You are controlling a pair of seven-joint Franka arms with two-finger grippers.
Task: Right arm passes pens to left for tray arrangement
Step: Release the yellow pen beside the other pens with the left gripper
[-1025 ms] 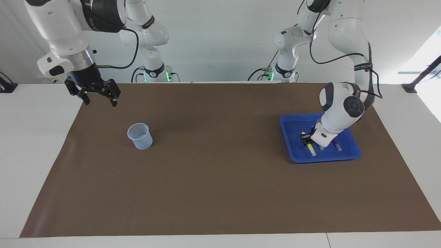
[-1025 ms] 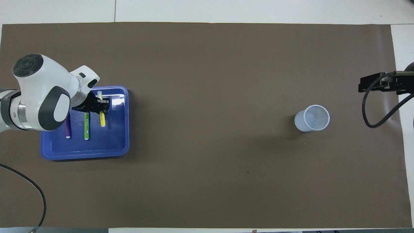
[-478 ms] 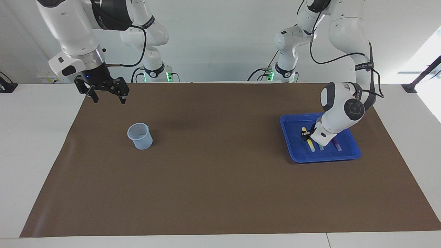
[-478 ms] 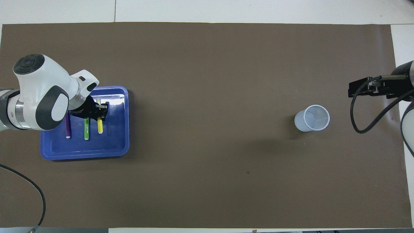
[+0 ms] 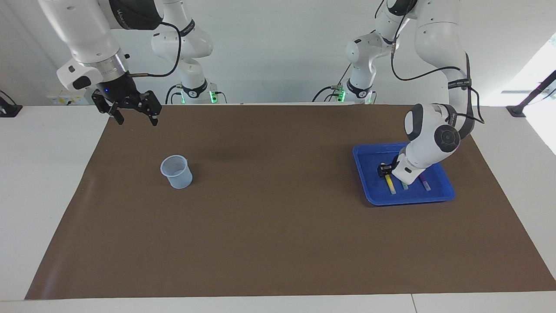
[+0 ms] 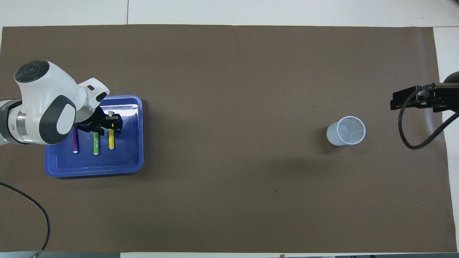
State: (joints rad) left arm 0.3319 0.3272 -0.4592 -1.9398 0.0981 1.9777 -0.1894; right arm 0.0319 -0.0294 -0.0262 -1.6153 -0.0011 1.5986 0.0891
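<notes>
The left hand (image 5: 385, 170) sits low in the blue tray (image 5: 362, 161), over the upper end of the yellow pen (image 6: 111, 139); whether its fingers grip the pen I cannot tell, since the wrist hides the contact. The green pen (image 6: 95, 143) and purple pen (image 6: 75, 142) lie parallel beside it, probably arranged as a row. The right hand (image 5: 132, 111) waits spread open and empty, raised over the bench near the translucent cup (image 5: 176, 172).

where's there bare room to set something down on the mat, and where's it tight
Bare brown mat runs between the cup and the blue tray. It is crowded inside the tray: purple, green and yellow pens lie side by side, with the left gripper low over them.
</notes>
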